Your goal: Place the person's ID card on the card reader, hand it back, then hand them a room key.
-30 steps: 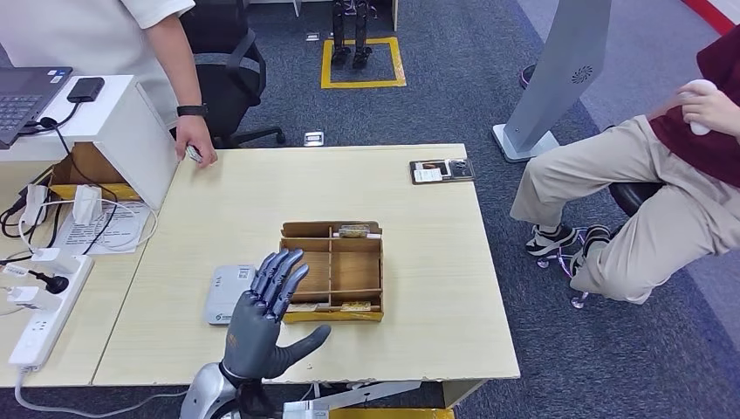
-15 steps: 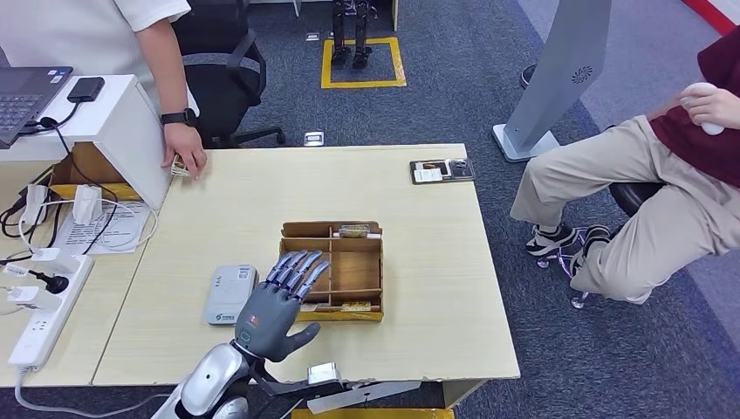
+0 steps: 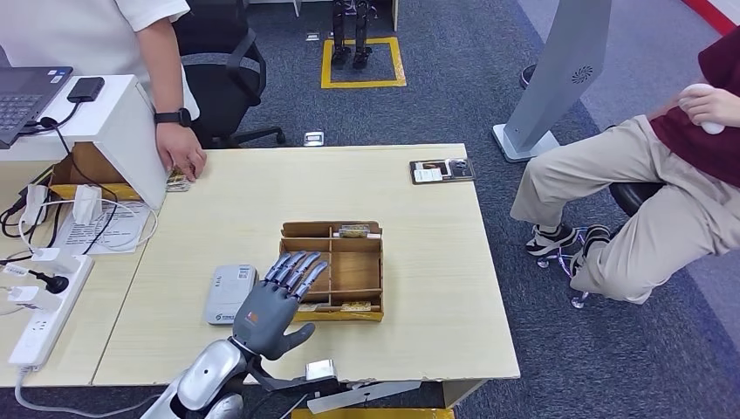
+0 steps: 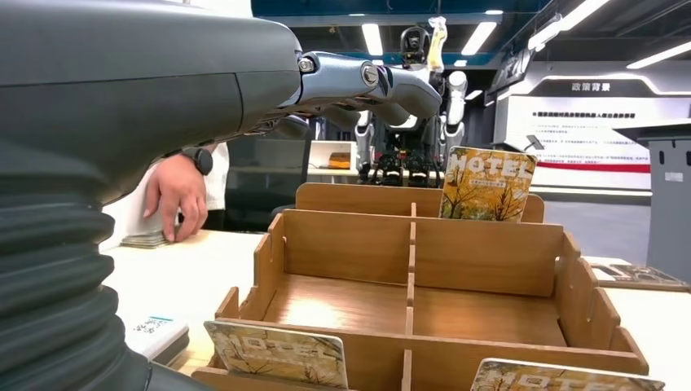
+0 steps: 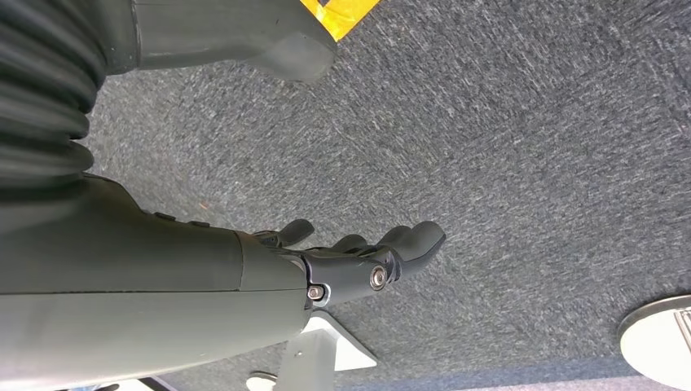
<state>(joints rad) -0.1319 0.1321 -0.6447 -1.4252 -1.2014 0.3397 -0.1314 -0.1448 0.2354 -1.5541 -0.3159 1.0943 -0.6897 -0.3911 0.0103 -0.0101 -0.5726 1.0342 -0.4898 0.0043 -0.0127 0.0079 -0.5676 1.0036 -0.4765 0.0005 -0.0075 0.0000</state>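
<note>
My left hand hovers open and holds nothing, low over the near part of the table, its fingers spread toward the wooden organiser. The grey card reader lies just left of the hand, with no card on it. Hotel key cards stand in the organiser: one at the back and two in the front slots. At the table's far left corner a person's hand rests by a small stack of cards. My right hand hangs open over the carpet.
A white stand with a laptop and cables borders the table's left side, above a power strip. A dark card holder lies at the far right edge. Another person sits to the right.
My left hand has dropped lower and tipped forward toward the organiser. The person's hand has drawn back to the white stand's corner, where the stack of cards now lies.
</note>
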